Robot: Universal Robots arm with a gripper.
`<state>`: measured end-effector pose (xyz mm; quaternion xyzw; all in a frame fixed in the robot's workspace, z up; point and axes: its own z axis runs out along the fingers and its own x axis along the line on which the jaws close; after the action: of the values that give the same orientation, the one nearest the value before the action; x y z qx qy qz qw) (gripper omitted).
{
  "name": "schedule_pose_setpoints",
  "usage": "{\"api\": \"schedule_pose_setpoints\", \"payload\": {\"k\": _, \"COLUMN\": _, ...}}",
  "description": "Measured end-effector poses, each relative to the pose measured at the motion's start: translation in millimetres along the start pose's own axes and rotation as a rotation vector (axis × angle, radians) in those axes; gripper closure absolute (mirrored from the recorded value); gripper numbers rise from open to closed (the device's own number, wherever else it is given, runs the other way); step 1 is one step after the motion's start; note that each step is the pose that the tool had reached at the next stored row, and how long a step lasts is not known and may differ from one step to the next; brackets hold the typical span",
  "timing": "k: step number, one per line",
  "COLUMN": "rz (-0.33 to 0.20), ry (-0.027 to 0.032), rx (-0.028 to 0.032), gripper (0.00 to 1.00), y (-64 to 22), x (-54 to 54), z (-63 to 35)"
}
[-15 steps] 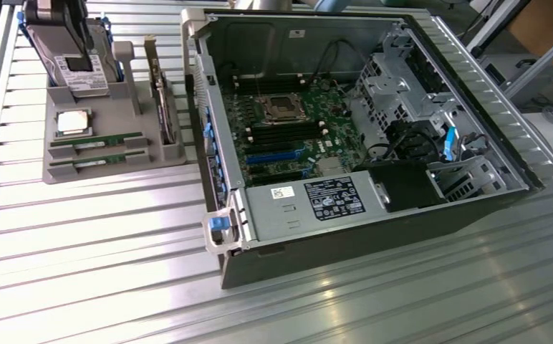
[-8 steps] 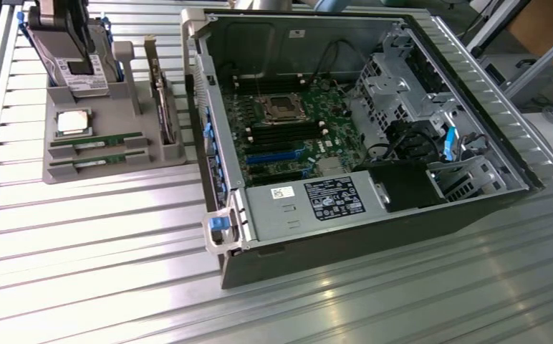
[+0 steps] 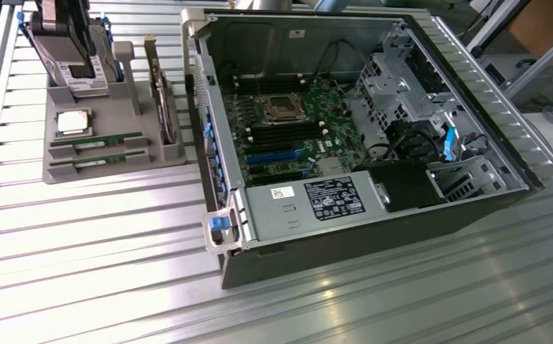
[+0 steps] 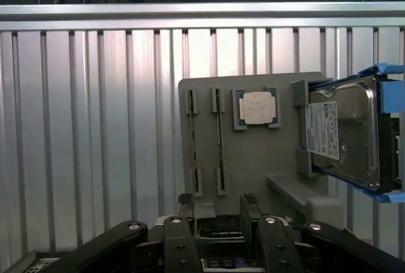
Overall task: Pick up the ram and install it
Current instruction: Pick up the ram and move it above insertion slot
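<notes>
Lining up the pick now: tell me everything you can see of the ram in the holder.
Two ram sticks stand on edge, parallel, in slots of the grey holder, at the exterior view's left, outside the computer case. Each is a long, thin green board with a white label mid-length and dark chips. Only the holder's slots touch them; neither is installed.

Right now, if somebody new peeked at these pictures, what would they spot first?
Probably the big open computer case filling the exterior view's right, its green motherboard bare inside. Next, the grey holder on the exterior view's left, carrying two ram sticks, a silver processor chip and an upright hard drive. The open tool hovers near that holder, empty.
</notes>
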<state>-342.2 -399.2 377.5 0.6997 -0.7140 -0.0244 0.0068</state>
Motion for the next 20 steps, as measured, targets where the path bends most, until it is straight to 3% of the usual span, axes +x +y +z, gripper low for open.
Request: {"api": "schedule_pose_setpoints", "payload": {"k": 20, "rz": 0.0, "ry": 0.0, "rx": 0.0, "gripper": 0.58, "y": -0.6, "x": 0.5, "z": 12.4}}
